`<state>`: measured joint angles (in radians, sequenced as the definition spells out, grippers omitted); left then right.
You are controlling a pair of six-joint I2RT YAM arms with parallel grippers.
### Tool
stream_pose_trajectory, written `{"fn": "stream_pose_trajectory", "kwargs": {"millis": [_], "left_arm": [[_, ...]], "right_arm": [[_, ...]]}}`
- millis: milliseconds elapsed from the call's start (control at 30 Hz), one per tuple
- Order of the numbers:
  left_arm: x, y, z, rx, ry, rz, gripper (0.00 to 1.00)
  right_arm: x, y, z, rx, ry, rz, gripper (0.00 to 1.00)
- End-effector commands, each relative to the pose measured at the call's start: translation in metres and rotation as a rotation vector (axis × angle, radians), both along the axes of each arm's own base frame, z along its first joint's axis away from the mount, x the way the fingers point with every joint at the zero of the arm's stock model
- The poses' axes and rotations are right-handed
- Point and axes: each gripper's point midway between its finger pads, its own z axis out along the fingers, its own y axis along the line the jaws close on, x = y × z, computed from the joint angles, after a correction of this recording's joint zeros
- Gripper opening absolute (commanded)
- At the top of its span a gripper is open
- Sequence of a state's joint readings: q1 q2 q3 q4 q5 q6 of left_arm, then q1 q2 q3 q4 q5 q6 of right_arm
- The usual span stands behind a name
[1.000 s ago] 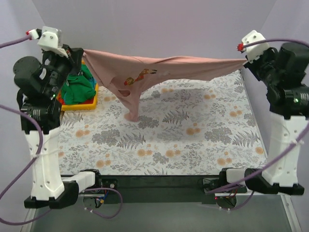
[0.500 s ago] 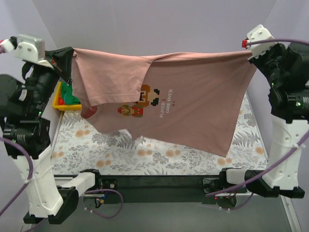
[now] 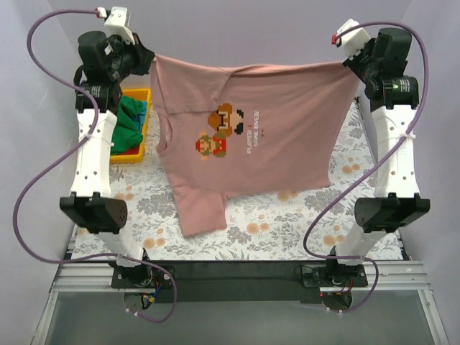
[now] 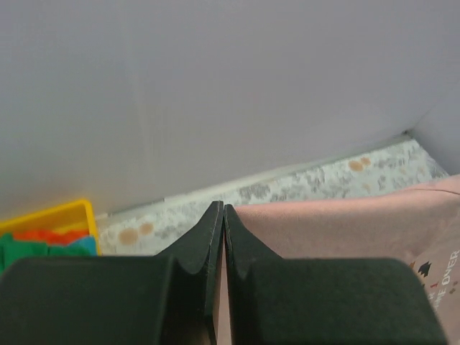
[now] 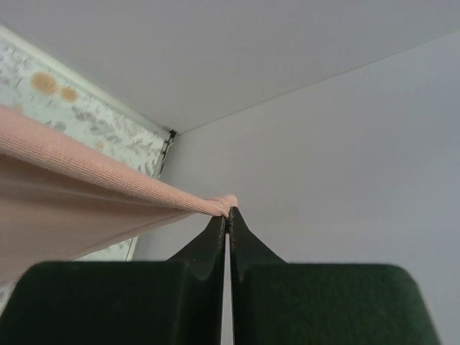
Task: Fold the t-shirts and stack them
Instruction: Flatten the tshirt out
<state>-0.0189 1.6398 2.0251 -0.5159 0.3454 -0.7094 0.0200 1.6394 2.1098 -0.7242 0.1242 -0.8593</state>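
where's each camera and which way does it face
Top external: above, behind the robot, looking down on the table cover; both arms show, holding the pink t-shirt.
Left wrist: on the left gripper, facing the back wall; shut fingers show.
Right wrist: on the right gripper, facing the corner; shut fingers show.
All share the pink t-shirt.

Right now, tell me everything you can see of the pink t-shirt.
The dusty-pink t-shirt hangs sideways, spread wide, soft knit by its look. Its pixel-figure print and GAME OVER text face the top camera. The left gripper and right gripper, both shut, pinch the ends of its top edge. One sleeve droops lowest.
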Motion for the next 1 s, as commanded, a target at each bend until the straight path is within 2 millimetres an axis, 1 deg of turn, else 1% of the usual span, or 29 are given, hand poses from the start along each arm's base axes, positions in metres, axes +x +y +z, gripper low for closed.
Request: {"fn": "stream_pose_trajectory", "kwargs": {"millis": [0,33,100,133,167,200,233,267,300,333,367,400,433,467,500,533,567,600,633,667,700,733,767,800,833,867,900,933,967], "left_arm": [[0.000,0.002,0.111,-0.029,-0.319,0.006,0.00],[-0.011,0.005,0.149,-0.031,-0.417,0.019,0.00],[-0.009,0.009,0.166,-0.021,-0.482,0.039,0.00],[-0.019,0.010,0.186,-0.019,-0.561,0.044,0.00],[-0.010,0.011,0.171,-0.014,-0.538,0.055,0.00],[-0.014,0.012,0.172,-0.012,-0.560,0.055,0.00],[-0.038,0.011,0.191,-0.008,-0.639,0.051,0.00],[-0.039,0.010,0.184,-0.006,-0.630,0.043,0.00],[-0.027,0.004,0.149,0.004,-0.555,0.006,0.00],[-0.039,0.000,0.146,0.011,-0.558,-0.016,0.00],[-0.041,-0.002,0.135,0.019,-0.541,-0.029,0.00],[-0.026,-0.007,0.083,0.028,-0.432,-0.059,0.00],[-0.042,-0.010,0.083,0.041,-0.460,-0.080,0.00],[-0.040,-0.013,0.054,0.073,-0.417,-0.108,0.00],[-0.035,-0.018,0.002,0.080,-0.314,-0.147,0.00],[-0.038,-0.020,-0.025,0.087,-0.253,-0.162,0.00],[-0.043,-0.020,-0.045,0.113,-0.213,-0.173,0.00],[-0.046,-0.020,-0.067,0.129,-0.168,-0.182,0.00],[-0.051,-0.018,-0.116,0.135,-0.047,-0.183,0.00],[-0.058,-0.018,-0.132,0.141,-0.009,-0.189,0.00],[-0.064,-0.017,-0.153,0.182,0.028,-0.206,0.00],[-0.076,-0.017,-0.187,0.191,0.128,-0.226,0.00],[-0.084,-0.015,-0.200,0.200,0.166,-0.229,0.00],[-0.092,-0.014,-0.207,0.228,0.180,-0.236,0.00],[-0.103,-0.013,-0.223,0.239,0.244,-0.251,0.00],[-0.110,-0.013,-0.236,0.249,0.281,-0.264,0.00],[-0.113,-0.012,-0.250,0.253,0.330,-0.277,0.00],[-0.121,-0.011,-0.268,0.265,0.404,-0.295,0.00],[-0.122,-0.009,-0.279,0.266,0.450,-0.293,0.00]], "right_arm": [[0.007,-0.017,0.104,0.019,-0.330,-0.092,0.01],[0.007,-0.019,0.119,0.020,-0.378,-0.104,0.01],[0.001,-0.024,0.136,0.019,-0.446,-0.131,0.01],[-0.002,-0.025,0.150,0.021,-0.507,-0.137,0.01],[-0.004,-0.026,0.151,0.024,-0.523,-0.137,0.01],[-0.007,-0.025,0.145,0.026,-0.521,-0.136,0.01],[-0.008,-0.025,0.147,0.027,-0.546,-0.134,0.01],[-0.008,-0.022,0.143,0.028,-0.540,-0.116,0.01],[-0.012,-0.021,0.142,0.031,-0.543,-0.111,0.01],[-0.002,-0.019,0.116,0.030,-0.485,-0.098,0.01],[0.000,-0.014,0.106,0.034,-0.463,-0.075,0.01],[0.001,-0.013,0.094,0.038,-0.438,-0.065,0.01],[0.010,-0.009,0.056,0.041,-0.355,-0.047,0.01],[0.013,-0.002,0.034,0.038,-0.308,-0.007,0.01],[0.010,0.001,0.019,0.041,-0.278,0.013,0.01],[0.009,0.006,0.000,0.035,-0.234,0.042,0.01],[0.010,0.011,-0.056,0.011,-0.117,0.082,0.01],[0.004,0.014,-0.073,0.000,-0.084,0.102,0.01],[0.000,0.014,-0.100,-0.013,-0.026,0.114,0.01],[-0.011,0.013,-0.143,-0.046,0.064,0.129,0.01],[-0.019,0.012,-0.169,-0.063,0.117,0.138,0.01],[-0.026,0.012,-0.188,-0.076,0.158,0.146,0.01],[-0.042,0.011,-0.230,-0.103,0.250,0.162,0.01],[-0.052,0.009,-0.237,-0.120,0.263,0.165,0.01],[-0.059,0.008,-0.248,-0.134,0.286,0.170,0.01],[-0.068,0.009,-0.262,-0.140,0.315,0.183,0.01],[-0.080,0.009,-0.279,-0.146,0.350,0.192,0.01],[-0.086,0.009,-0.288,-0.152,0.370,0.200,0.01],[-0.090,0.009,-0.294,-0.152,0.385,0.202,0.01]]}}
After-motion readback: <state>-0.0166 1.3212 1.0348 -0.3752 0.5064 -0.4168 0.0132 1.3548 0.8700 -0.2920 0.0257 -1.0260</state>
